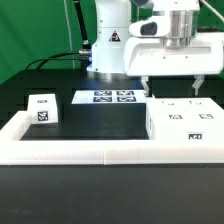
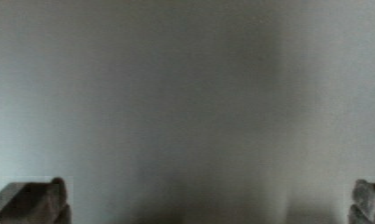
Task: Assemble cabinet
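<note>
Black worktop (image 1: 100, 125) carries the cabinet (image 1: 185, 122) at the exterior view's right and a small tagged piece (image 1: 42, 108) well apart at its left. The pincer (image 1: 172, 88) hangs wide, empty, above the cabinet. Assembly seems barely begun, with the piece unattached.

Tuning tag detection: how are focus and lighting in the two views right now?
Exterior view: bright, with the white surfaces washed out. The tags on the marker board are clear. Those on the cabinet are small and faint. Wrist view: an out-of-focus grey blur with soft shading. Only the fingertips of the gripper are recognizable, and they are soft too.
</note>
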### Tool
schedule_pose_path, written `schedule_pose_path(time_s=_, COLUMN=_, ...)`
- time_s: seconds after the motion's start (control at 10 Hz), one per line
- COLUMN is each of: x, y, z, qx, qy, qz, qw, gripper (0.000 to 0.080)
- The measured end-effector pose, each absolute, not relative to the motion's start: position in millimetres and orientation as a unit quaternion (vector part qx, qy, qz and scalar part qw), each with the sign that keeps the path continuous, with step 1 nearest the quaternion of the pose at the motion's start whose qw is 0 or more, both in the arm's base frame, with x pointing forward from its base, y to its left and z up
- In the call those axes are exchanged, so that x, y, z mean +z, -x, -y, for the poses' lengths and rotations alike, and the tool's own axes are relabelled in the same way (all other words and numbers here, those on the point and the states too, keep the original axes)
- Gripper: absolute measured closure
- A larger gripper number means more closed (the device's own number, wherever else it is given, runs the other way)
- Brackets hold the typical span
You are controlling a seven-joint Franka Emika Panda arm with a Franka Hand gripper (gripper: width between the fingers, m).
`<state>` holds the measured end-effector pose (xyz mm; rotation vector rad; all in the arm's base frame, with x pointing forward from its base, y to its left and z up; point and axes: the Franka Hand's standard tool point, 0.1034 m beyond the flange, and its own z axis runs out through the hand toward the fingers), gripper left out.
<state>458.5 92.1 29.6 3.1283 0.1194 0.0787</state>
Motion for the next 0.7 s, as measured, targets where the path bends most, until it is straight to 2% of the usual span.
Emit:
schedule_pose_path(time_s=0.1, x=20.1, y=-465.1, z=-91.9, qx=0.029, qy=-0.999, qz=-0.037, qw=0.004, gripper=0.0002)
schedule_pose_path(time_s=0.4, x=8.9, y=-473.1, z=-92.9, qx=0.033, qy=-0.999, qz=-0.04, qw=0.002, gripper=0.0002)
schedule_pose_path(time_s=0.7, x=7.4, y=-474.8, z=-93.9, qx=0.037, qy=-0.998, qz=-0.058, qw=0.001, gripper=0.0002)
